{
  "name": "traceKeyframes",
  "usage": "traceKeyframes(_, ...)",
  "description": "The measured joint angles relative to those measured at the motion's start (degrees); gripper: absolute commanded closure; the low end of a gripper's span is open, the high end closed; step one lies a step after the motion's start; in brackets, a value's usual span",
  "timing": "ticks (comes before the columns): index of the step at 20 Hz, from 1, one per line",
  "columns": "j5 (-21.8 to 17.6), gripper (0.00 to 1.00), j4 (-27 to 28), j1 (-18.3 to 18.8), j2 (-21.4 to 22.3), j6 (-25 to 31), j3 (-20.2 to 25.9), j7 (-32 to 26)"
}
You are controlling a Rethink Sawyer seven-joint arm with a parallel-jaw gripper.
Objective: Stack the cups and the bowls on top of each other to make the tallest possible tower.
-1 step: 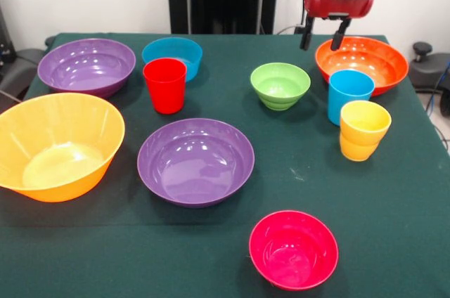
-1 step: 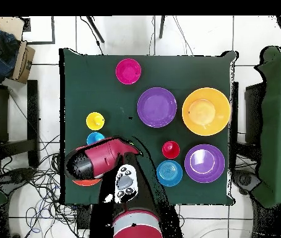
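Note:
My gripper (image 1: 323, 36) hangs open and empty over the left rim of the orange bowl (image 1: 362, 65) at the far right. In front of that bowl stand a light blue cup (image 1: 349, 95) and a yellow cup (image 1: 364, 130), both upright. A green bowl (image 1: 280, 85) sits left of them. The red cup (image 1: 164, 85) stands before a blue bowl (image 1: 172, 55). One purple bowl (image 1: 86, 66) is far left, another (image 1: 195, 161) in the middle. The yellow-orange bowl (image 1: 58, 145) is at the left and the magenta bowl (image 1: 293, 249) nearest. Nothing is stacked.
In the overhead view the arm (image 2: 99, 161) covers the green bowl and most of the orange bowl (image 2: 84, 181). The green tablecloth (image 1: 394, 228) ends close behind the far bowls. Chairs and cables lie beyond the table's sides.

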State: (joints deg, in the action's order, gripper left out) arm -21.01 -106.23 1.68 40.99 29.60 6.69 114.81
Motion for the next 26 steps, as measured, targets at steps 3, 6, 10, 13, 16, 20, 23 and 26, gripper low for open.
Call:
traceKeyframes(3,0.0,0.0,0.0,-0.2,-0.1,0.0,-0.1,0.0)
traceKeyframes(6,0.0,0.0,0.0,-0.6,-0.5,0.0,-0.4,0.0)
traceKeyframes(10,0.0,0.0,0.0,-1.2,-1.2,0.0,-0.8,0.0)
traceKeyframes(13,0.0,0.0,0.0,-1.7,-1.7,0.0,-1.2,0.0)
traceKeyframes(16,0.0,0.0,0.0,-2.1,-2.3,-0.1,-1.7,0.0)
traceKeyframes(20,0.0,0.0,0.0,-2.3,-3.6,-1.0,-2.5,0.0)
traceKeyframes(23,0.0,0.0,0.0,-2.3,-4.4,-1.7,-2.8,0.0)
traceKeyframes(26,0.0,0.0,0.0,-2.3,-4.8,-1.7,-2.8,0.0)
